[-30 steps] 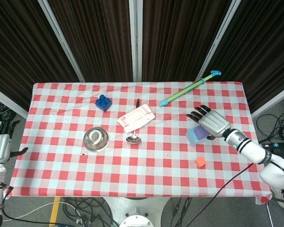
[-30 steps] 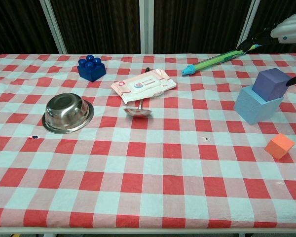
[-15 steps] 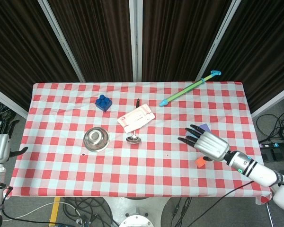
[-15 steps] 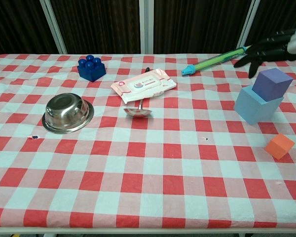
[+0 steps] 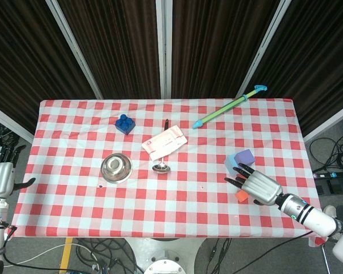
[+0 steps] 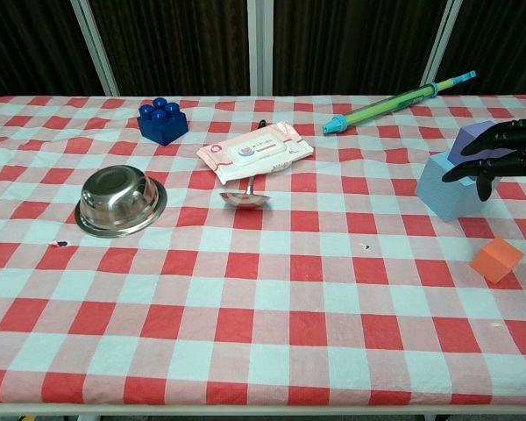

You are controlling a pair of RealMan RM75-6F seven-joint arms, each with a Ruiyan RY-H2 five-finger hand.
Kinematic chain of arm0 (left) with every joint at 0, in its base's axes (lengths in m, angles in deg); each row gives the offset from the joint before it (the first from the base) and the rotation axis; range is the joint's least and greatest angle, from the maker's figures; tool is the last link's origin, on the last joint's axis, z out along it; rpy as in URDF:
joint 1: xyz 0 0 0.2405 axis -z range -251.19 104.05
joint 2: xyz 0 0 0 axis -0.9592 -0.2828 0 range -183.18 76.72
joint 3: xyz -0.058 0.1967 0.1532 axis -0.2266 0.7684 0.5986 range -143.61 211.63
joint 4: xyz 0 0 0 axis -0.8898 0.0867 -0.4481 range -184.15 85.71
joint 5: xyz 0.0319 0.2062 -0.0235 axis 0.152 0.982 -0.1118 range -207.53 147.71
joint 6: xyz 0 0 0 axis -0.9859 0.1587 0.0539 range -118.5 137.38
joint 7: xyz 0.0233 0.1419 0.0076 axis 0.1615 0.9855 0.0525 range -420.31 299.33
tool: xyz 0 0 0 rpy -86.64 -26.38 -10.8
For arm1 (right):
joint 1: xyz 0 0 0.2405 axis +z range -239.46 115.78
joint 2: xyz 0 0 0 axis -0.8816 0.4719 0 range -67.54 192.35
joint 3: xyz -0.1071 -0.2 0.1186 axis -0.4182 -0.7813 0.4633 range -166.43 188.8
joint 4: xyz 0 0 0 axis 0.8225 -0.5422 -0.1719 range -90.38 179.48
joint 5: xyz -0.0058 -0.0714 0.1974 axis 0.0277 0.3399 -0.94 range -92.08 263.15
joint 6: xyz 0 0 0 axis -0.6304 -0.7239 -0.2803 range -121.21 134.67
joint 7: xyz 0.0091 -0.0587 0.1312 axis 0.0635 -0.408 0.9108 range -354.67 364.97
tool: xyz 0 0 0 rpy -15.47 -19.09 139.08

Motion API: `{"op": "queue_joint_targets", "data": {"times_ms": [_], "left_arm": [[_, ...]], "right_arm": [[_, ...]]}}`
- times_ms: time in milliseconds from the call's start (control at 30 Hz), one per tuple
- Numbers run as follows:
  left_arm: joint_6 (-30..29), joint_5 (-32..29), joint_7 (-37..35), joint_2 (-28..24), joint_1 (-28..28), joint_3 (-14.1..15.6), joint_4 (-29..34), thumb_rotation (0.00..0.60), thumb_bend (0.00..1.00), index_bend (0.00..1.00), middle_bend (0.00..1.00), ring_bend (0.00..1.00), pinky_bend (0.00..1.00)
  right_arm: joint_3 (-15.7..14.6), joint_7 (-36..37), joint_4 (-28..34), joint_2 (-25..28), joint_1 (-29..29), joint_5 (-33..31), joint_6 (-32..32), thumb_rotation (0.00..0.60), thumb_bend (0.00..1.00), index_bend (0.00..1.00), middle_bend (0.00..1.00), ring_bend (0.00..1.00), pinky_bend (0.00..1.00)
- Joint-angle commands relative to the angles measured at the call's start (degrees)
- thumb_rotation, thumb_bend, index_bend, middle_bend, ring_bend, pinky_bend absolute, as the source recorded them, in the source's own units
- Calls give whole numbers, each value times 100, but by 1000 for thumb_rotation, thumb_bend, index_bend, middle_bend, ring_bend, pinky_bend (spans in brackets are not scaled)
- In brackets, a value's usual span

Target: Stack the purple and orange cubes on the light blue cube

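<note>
Leftmost, the left hand (image 5: 1,177) is held off the table's edge, fingers apart, holding nothing. Farther right, the purple cube (image 6: 473,139) is seen stacked on the light blue cube (image 6: 445,189), just behind the right hand (image 6: 508,149), whose fingers are spread, empty, above the small orange cube (image 6: 497,259).

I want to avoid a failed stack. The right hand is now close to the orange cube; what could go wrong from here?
1. The right hand hovers open between the orange cube and the stack; its fingers could brush the purple cube off the light blue cube.
2. The purple cube sits toward one edge, off-centre, so a third cube may tip the stack.
3. The orange cube lies loose on the table; a poor grasp could push it away.
</note>
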Motion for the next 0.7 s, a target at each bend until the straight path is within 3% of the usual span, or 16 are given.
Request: {"op": "queue_joint_targets", "data": {"times_ms": [33, 700], "left_arm": [[-5, -10, -10, -2, -3, -10, -7, 600, 60, 208, 189, 167, 309], [-10, -19, -81, 3, -10, -22, -32, 600, 60, 209, 189, 167, 310]], "right_arm": [[-6, -58, -80, -118, 25, 24, -113, 600, 52, 3, 317, 39, 18], [-26, -153, -277, -503, 124, -130, -578, 600, 82, 18, 349, 50, 19]]}}
